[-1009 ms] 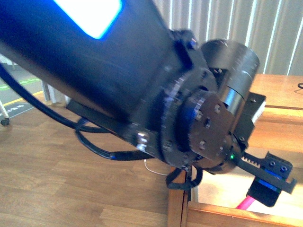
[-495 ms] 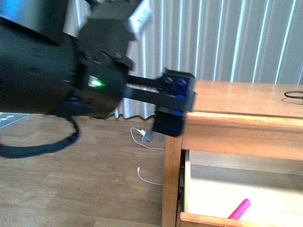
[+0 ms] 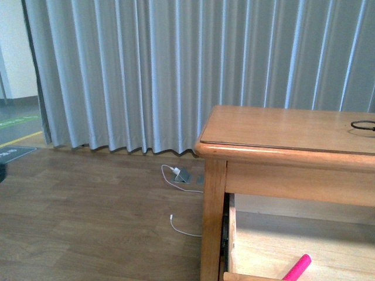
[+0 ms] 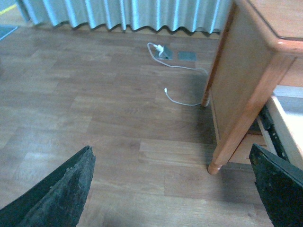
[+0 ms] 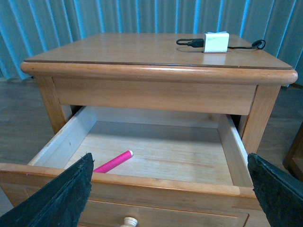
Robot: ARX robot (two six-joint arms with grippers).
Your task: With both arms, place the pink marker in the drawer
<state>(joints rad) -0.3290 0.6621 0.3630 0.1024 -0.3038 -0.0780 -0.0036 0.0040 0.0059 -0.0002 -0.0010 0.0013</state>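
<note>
lying flat on the pale floor of the pulled-out drawer [image 5: 142,182], the pink marker [image 5: 113,162] looks placed, so the main job seems done. right pincer [image 5: 169,158] has its jaws spread wide apart w/ nothing btwn them. the marker sits ahead of it, beyond the tips, closer to one black finger [image 5: 66,198] than the other & touching neither. left pincer [image 4: 170,150] is also spread apart & empty, aimed at the wood floor [image 4: 94,118] beside the dresser [image 4: 246,71]. the marker isn't in its view, only a corner of the drawer near one finger. what's left, prob: nothing much, or pushing the drawer shut if that's wanted. the knob [image 5: 128,221] sits just under the right pincer, btwn its fingers. marker itself: slim bright pink stick, paler at the end pointing toward the drawer's back, lying on a diagonal near the front wall, which hides its near end. front view catches only one end of it.
</note>
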